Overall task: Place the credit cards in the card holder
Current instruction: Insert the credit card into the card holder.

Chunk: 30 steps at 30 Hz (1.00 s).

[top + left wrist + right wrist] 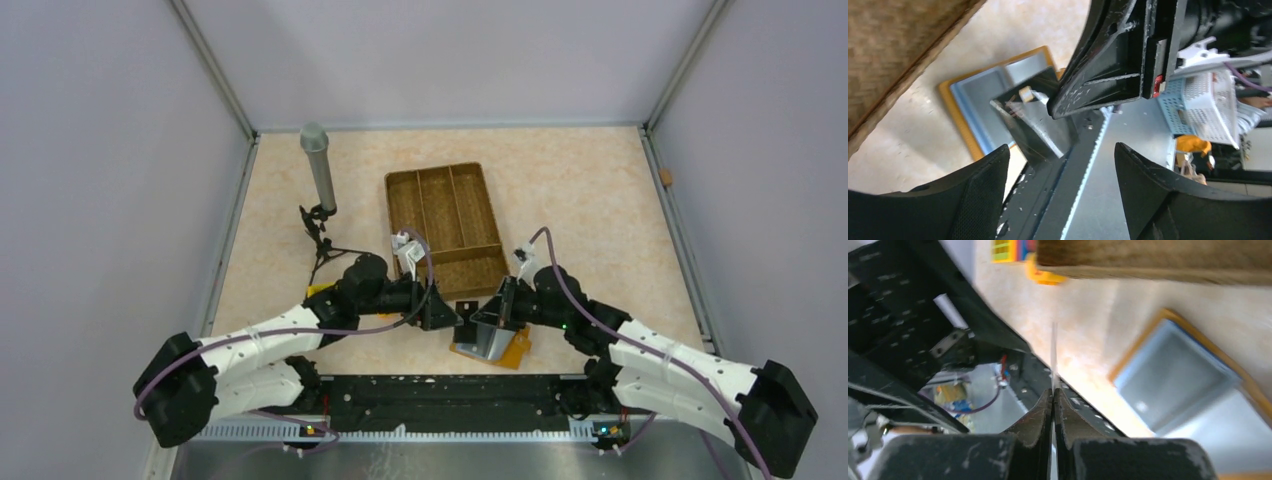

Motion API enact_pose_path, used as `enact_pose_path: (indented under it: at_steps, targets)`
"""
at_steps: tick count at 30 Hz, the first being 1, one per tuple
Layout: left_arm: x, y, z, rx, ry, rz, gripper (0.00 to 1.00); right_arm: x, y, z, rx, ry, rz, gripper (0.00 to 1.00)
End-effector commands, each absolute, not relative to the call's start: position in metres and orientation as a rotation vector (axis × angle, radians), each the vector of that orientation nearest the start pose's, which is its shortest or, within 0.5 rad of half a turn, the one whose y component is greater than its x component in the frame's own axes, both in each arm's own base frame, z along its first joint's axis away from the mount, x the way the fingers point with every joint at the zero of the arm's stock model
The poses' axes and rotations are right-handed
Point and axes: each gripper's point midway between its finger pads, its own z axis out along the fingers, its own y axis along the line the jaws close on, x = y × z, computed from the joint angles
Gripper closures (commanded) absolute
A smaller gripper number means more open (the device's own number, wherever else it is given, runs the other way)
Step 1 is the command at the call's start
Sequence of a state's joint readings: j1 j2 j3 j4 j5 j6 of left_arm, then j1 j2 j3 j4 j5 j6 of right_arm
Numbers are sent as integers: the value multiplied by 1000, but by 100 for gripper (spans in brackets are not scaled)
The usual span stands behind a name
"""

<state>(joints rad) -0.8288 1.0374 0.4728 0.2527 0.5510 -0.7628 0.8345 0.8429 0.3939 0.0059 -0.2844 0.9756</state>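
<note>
Hidden: much of the card holder (518, 350) in the top view sat under the right tool (1054, 392) and its card; only the orange border and part of the inside showed there.
Cut off: the woven tray (478, 215) ran out of both wrist views, leaving one brown edge in each.
Hard to make out: the credit card (1030, 117) appeared edge-on in the right wrist view, a thin pale line. Its face was dark and glossy in the left wrist view, with a small chip patch; print was unreadable.
Blurred: a yellow item (1045, 275) on the far left of the worktop (580, 200); I could not tell what it was.
Cards counted: one.
Card holders: one, lying open and flat at the near middle of the worktop, light blue inside up, just near of the tray.
Trays: one, with long compartments and one cross compartment at its near end.
Other: one grey cylinder (319, 165) upright on one small black tripod (320, 245), at the far left.
Right tool: fingers pressed together on the card's edge, the card held tilted above the open holder. Whether its lower edge touched the holder, I could not tell.
Left tool (1062, 150): fingers spread wide apart, nothing between them, just left of the holder and facing the card.
</note>
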Motion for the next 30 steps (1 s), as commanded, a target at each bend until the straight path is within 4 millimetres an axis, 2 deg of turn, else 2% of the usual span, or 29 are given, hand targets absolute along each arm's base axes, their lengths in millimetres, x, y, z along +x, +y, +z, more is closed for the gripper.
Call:
enact_pose_path:
  at_steps: [1,4,7,15,21,30]
  targets:
    - [140,-312,139,427,2211,-1334,26,133,227,76,274,2493,1070,100]
    - [131,-324,125,428,2267,-1324,34,130,211,62,354,2505,1024,100]
    - [125,-335,111,450,2323,-1267,35,129,199,50,416,2511,992,100]
    - [130,-352,70,420,2442,-1150,36,136,181,42,485,2511,941,100]
    - [136,-350,43,389,2522,-1015,41,131,180,36,508,2532,961,100]
    - [137,-345,25,399,2570,-897,46,124,180,24,560,2545,999,100]
